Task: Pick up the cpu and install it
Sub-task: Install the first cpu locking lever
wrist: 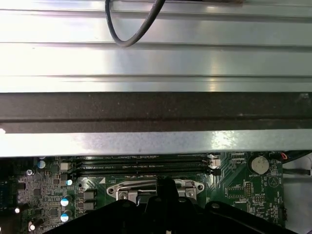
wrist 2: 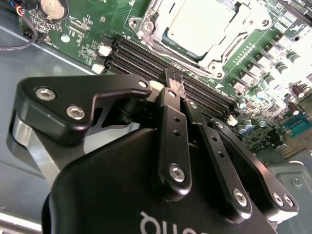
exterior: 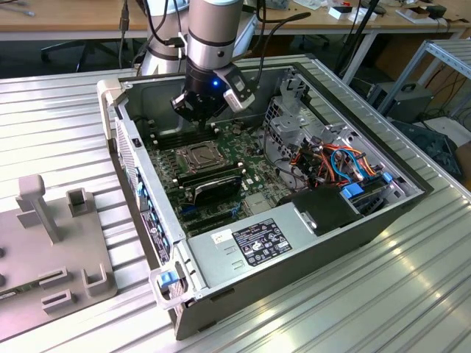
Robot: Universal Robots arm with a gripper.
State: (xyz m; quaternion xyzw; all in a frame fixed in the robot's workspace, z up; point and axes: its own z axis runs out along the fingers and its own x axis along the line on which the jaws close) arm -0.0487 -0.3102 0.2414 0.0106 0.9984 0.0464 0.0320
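Inside the open computer case, which lay on its side on the ribbed metal table, the gripper hung over the far part of the green motherboard, above the black memory slots. In the second wrist view its two black fingers stood pressed together at the tips, with no gap and nothing between them, so the gripper was closed and empty. The tips hovered just above the slots, near the socket but apart from it.

The cpu lay already in the socket, its pale grey metal top visible through the window of the silver frame. In the exterior view the same socket showed in the middle of the board, just beside the gripper's position. The chip seemed flat and level inside the frame, not tilted.

My judgement is that the larger part of the task was done: the chip had been picked up and placed in its seat, and the gripper had let it go. Whether the retaining lever was fully locked I could not tell from these pictures. On the exterior view's left a grey fixture stood on the table, and no chip could be seen on it.
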